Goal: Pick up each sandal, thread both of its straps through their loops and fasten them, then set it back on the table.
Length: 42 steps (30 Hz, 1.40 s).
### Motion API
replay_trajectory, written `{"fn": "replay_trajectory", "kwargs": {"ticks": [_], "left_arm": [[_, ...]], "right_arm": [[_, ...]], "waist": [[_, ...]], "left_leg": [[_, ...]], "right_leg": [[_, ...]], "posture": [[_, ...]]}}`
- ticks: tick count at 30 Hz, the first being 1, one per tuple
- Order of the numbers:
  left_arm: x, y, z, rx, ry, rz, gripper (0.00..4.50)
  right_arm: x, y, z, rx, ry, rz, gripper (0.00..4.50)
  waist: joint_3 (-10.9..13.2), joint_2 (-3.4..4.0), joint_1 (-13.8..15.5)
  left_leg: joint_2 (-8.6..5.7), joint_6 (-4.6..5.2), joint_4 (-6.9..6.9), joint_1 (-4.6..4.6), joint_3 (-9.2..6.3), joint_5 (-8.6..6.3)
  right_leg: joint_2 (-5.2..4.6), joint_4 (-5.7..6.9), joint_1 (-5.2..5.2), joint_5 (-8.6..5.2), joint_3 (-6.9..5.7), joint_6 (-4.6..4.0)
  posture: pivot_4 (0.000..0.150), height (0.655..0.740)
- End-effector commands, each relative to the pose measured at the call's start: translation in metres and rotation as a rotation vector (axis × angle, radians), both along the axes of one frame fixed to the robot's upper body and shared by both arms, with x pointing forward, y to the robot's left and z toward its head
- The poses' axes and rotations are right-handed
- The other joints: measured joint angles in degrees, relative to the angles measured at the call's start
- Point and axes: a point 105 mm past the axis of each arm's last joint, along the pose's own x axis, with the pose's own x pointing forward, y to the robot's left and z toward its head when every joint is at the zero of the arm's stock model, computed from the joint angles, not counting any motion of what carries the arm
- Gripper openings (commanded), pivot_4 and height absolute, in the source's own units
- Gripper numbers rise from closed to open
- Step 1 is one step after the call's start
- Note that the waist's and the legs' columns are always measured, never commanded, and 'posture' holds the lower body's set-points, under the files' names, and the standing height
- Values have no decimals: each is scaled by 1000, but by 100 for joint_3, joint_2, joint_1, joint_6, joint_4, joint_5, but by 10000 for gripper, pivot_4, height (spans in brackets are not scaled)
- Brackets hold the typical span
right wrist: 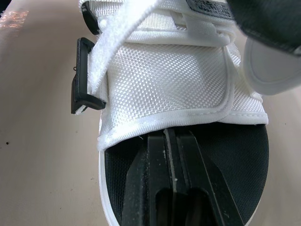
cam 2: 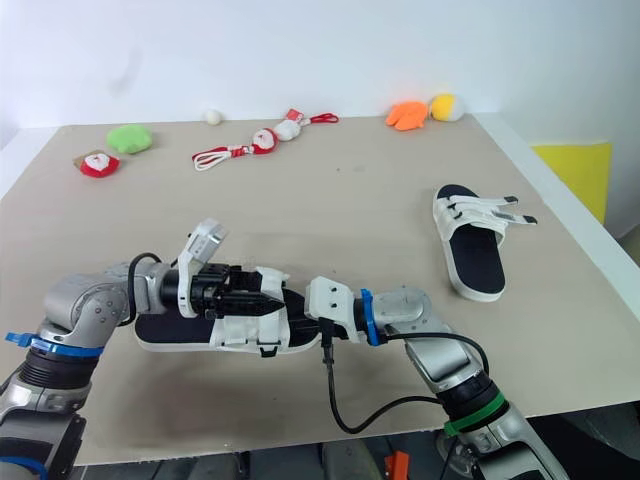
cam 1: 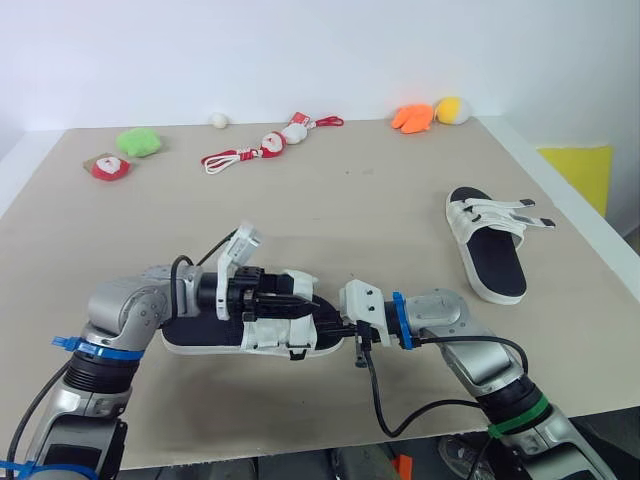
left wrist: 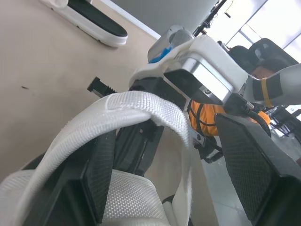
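Note:
The near sandal [cam 1: 205, 335], black footbed with a white mesh upper, lies on the table [cam 1: 350, 215] between my two grippers. My left gripper [cam 1: 290, 292] hovers over its upper, open. In the left wrist view a white strap [left wrist: 141, 106] arches across between the two pads and drapes over one finger [left wrist: 99, 174]. My right gripper [right wrist: 171, 139] is shut, lying flat on the footbed with its tips at the edge of the upper [right wrist: 174, 80]. A black loop [right wrist: 81, 77] sticks out at the sandal's side. The second sandal [cam 1: 485, 245] lies at the right, strap ends poking outward.
Small plush toys line the table's far edge: a green one [cam 1: 140, 142], a red and white one [cam 1: 108, 167], corded ones [cam 1: 262, 148], an orange one [cam 1: 412, 117] and a yellow one [cam 1: 452, 110]. A yellow panel [cam 1: 580, 170] stands beyond the right edge.

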Motion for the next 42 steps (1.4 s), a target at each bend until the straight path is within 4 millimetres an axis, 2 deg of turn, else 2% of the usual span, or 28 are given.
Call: {"fn": "replay_trajectory", "kwargs": {"ticks": [1,8,15,24,33,36,42], "left_arm": [[-5,-4,4,-9,-27,-30,28709],[-8,-2,-5,39,-50,-33,370],[-18,3,-16,103,-64,-57,370],[-44,10,-55,295,-138,-167,370],[-39,11,-57,326,-212,-153,370],[-37,10,-45,284,-210,-134,9386],[-37,21,-16,233,-234,-33,37497]], "right_arm": [[1,-6,-14,-45,34,-37,0],[2,-6,-14,-46,33,-36,0],[2,-6,-14,-46,34,-33,0],[0,-5,-14,-45,37,-29,0],[0,-6,-14,-48,37,-29,0],[-1,-6,-14,-48,38,-27,0],[-2,-6,-15,-45,45,-28,0]], "waist": [[0,0,0],[0,0,1],[0,0,1],[-1,1,-10],[-3,3,-10],[-3,4,-7],[-2,4,-6]], "left_leg": [[0,0,1,0,0,0],[0,0,3,0,1,0],[0,0,2,0,1,0],[5,0,-9,6,1,-3],[5,4,-10,9,4,-6],[4,4,-9,9,4,-6],[4,4,-2,8,4,-5]], "right_leg": [[0,0,1,-1,1,-2],[-1,0,1,-1,1,-2],[-1,0,1,-2,2,-4],[2,0,-1,-12,1,-20],[2,0,1,-15,1,-25],[2,0,2,-15,2,-25],[1,0,2,-10,2,-18]], "posture": [[1500,7400],[1500,7400],[1500,7400],[1500,7400],[1500,7400],[1500,7400],[1500,7400]]}}
